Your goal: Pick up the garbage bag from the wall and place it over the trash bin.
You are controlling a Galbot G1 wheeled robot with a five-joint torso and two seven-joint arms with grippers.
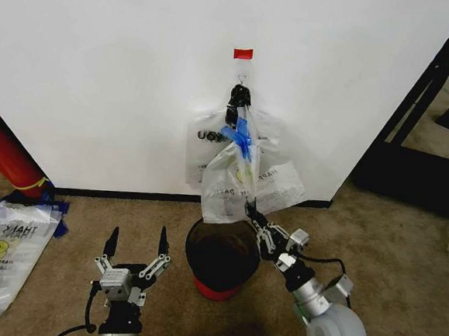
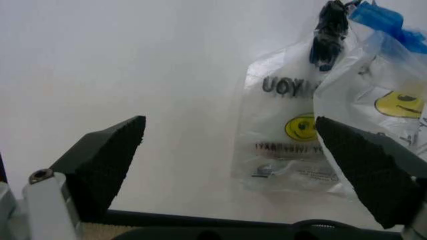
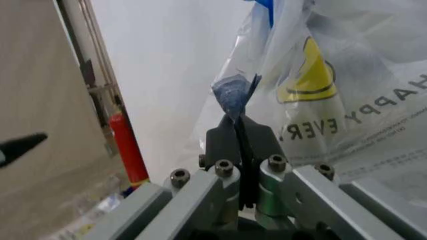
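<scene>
We see the thin see-through plastic garbage bag (image 1: 251,182) with black lettering and a yellow smiley face hanging against the plain white wall (image 1: 108,65), held up by a black hook clip (image 1: 239,95) just below a small red tape strip (image 1: 243,53). Its blue-tinted handles bunch together under the clip, and a second printed bag hangs behind it, flat to the wall.

Our right hand (image 1: 253,215) reaches up from the lower right to the bag's bottom edge. In the right wrist view, its fingers (image 3: 227,142) are pressed together with a fold of blue-tinted plastic pinched between them, so it has hold of the garbage bag at its lower corner.

Directly beneath the bag, on the brown carpet floor (image 1: 404,252), stands the small round dark trash bin (image 1: 222,253) with a red base; the bag's bottom hangs just above its rim.

Our left hand (image 1: 136,247) hovers low, left of the bin, its two black fingers spread wide and gripping nothing. In the left wrist view, the ribbed pads (image 2: 110,160) face the wall and the hanging bags.

A long red cylinder (image 1: 8,155) leans at the far left, with another smiley-face plastic bag (image 1: 0,251) lying on the floor near it.
</scene>
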